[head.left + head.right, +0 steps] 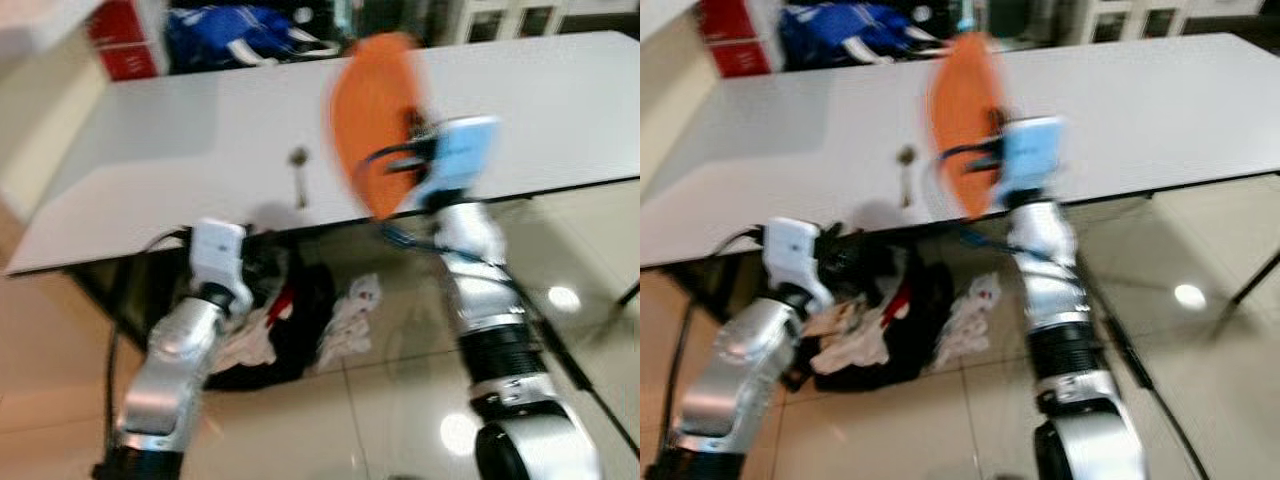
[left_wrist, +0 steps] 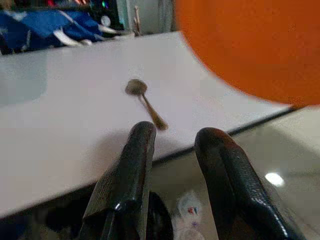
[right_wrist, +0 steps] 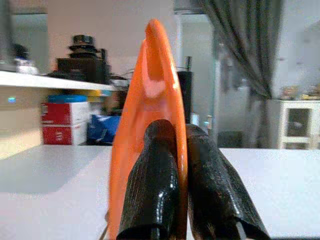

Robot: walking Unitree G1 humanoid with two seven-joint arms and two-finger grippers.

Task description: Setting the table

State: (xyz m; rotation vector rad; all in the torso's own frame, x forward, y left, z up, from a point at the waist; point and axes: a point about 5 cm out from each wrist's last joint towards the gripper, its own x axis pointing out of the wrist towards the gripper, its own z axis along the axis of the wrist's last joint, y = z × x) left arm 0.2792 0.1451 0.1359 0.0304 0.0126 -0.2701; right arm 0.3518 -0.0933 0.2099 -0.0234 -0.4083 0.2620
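A humanoid robot stands at the near edge of a long white desk (image 1: 200, 130), seen from its head camera looking down over both silver arms. The picture is slightly blurred.

The right tool (image 3: 181, 165) is raised over the near edge of the desk and is clamped on the rim of an orange plate (image 1: 375, 120). The plate stands on edge, almost upright, held in the air above the desk surface rather than lying on it. In the right wrist view the two black fingers (image 3: 152, 185) squeeze the plate's thin rim between them, one on each face.

The left tool (image 2: 172, 150) hangs lower, just in front of the desk's near edge and to the left of the plate. Its two black fingers (image 2: 132, 170) stand apart with a clear gap between them, holding nothing.

A metal spoon (image 1: 299, 172) lies flat on the desk near the front edge, its bowl pointing away from the robot. It sits between the two arms, just left of the plate.

Under the desk, on the glossy beige tiled floor (image 1: 380, 400), lies a heap of dark, white and red clothing (image 1: 290, 320). Beyond the far side of the desk sit a blue bag (image 1: 235, 35) and a red box (image 1: 125, 40).
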